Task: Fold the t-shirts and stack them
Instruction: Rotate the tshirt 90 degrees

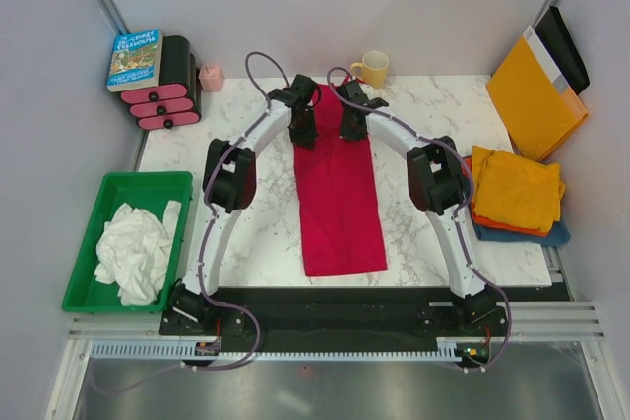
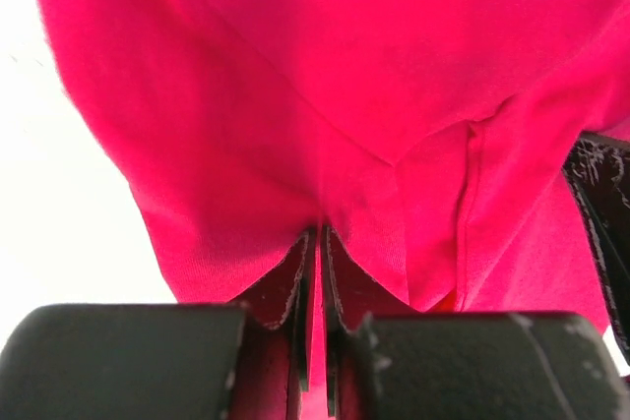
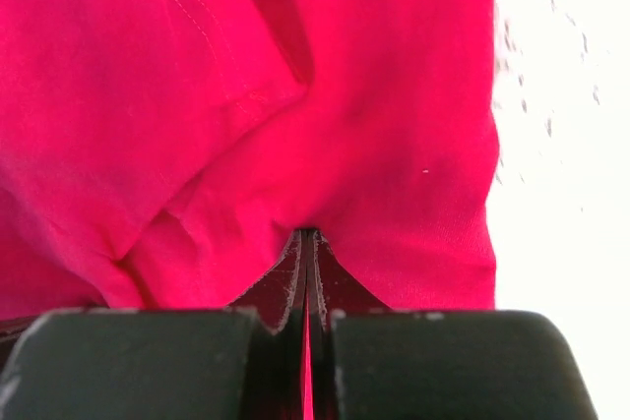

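Crimson t-shirt point(image 1: 340, 204) pinched partway down by left tool point(image 2: 317, 240), right tool point(image 3: 307, 236); book point(image 1: 135, 58) title unreadable.

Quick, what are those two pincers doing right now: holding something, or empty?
The left pincer is closed, pinching the red t-shirt.
The right pincer is closed, pinching the same red t-shirt.
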Robot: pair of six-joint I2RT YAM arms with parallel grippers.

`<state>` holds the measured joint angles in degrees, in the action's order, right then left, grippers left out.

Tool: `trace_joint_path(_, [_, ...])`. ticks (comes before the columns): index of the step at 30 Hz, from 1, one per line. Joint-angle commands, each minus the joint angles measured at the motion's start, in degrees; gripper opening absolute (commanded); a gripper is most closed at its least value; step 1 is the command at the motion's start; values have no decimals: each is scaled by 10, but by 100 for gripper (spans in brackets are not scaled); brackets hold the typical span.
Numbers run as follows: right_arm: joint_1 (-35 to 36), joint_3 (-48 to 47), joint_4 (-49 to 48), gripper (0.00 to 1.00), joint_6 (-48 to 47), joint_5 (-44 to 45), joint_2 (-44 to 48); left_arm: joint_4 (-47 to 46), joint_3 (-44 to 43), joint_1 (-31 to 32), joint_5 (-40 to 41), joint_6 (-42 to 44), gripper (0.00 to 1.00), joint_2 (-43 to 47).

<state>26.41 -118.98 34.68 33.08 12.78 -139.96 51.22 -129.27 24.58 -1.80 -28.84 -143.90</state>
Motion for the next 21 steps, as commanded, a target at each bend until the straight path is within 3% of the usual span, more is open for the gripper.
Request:
trace_joint_path(1, [-2, -31, 26, 0, 21, -40, -58, 29, -47, -24, -4, 33, 13, -45])
trace_joint_path(7, [1, -36, 18, 0, 29, -61, -59, 33, -41, -44, 17, 47, 13, -38])
trace_joint_path(9, [0, -31, 18, 0, 29, -34, -25, 28, -34, -44, 39, 40, 13, -4])
trace_joint_path(13, [-6, -16, 10, 1, 34, -10, 53, -68, 81, -40, 58, 10, 22, 125])
trace_joint_path(16, [-7, 35, -10, 12, 32, -2, 131, -80, 103, -38, 56, -2, 24, 191])
trace_joint_path(19, [-6, 98, -12, 30, 14, 19, 217, -78, 158, -30, 45, -3, 24, 268])
trace_joint_path(21, [-5, 205, -35, 38, 5, 30, 304, -83, 215, -3, 52, -3, 24, 343])
